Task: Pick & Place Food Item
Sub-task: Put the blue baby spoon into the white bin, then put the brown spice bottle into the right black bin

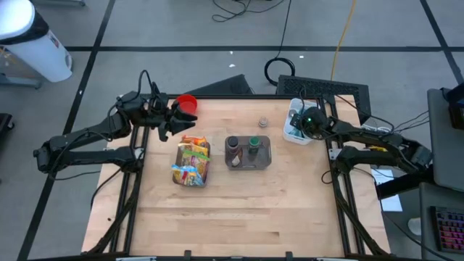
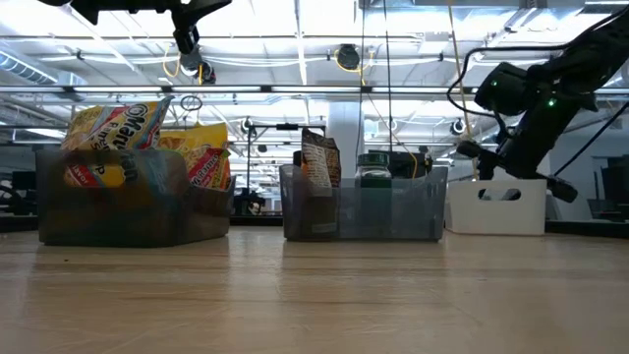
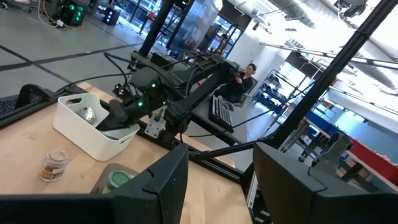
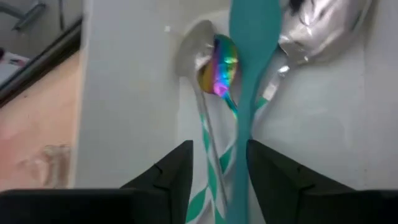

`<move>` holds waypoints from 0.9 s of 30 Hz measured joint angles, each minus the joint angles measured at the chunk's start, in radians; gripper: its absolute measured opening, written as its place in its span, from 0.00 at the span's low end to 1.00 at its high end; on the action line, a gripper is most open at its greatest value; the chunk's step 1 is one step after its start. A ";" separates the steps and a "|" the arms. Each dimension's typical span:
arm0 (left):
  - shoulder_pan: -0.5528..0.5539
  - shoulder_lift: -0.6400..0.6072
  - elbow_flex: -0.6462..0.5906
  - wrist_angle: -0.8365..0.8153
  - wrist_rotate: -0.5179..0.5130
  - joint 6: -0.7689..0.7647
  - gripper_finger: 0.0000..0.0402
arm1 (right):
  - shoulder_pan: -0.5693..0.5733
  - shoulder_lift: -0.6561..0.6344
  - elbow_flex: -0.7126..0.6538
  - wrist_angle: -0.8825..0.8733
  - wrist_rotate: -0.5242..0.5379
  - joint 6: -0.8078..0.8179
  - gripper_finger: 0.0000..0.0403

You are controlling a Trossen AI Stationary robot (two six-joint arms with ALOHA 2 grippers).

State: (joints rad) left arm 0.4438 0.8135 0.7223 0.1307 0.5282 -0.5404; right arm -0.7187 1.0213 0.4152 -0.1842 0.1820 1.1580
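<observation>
The table (image 1: 239, 210) carries three containers in a row near its far edge, presumably sorted by content. The snack bin (image 1: 191, 164), largest, holds bright packets heaped above its rim. The clear bin (image 1: 249, 154) holds a dark packet and two jars. The white tray (image 1: 293, 125) at the right far corner holds utensils: a teal spoon (image 4: 252, 74), a metal spoon (image 4: 198, 56) and an iridescent one (image 4: 219, 70).

The right gripper (image 4: 217, 165) hangs inside the tray directly over the spoon handles, fingers apart with the teal handle between them; contact cannot be confirmed, so nothing counts as held.

The left gripper (image 1: 174, 123) waits above the table's left far corner, beside a red cup (image 1: 187, 104), fingers apart and empty.

A small jar (image 1: 264, 122) stands alone between clear bin and tray.

Which food item the task intends cannot be determined. The tray's far contents are masked by the right arm from above.
</observation>
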 joint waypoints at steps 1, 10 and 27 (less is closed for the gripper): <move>0.000 0.000 0.000 0.000 0.000 0.000 0.46 | 0.000 -0.013 0.000 0.001 0.000 -0.012 0.36; 0.000 0.000 0.000 0.000 -0.005 0.039 0.46 | 0.000 -0.227 0.000 0.075 0.005 -0.156 0.36; 0.000 0.000 0.000 0.038 -0.195 0.064 0.46 | 0.146 -0.321 0.000 0.966 -0.059 -0.322 0.36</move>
State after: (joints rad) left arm 0.4438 0.8135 0.7223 0.1690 0.3334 -0.4763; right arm -0.5732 0.7001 0.4152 0.7821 0.1234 0.8360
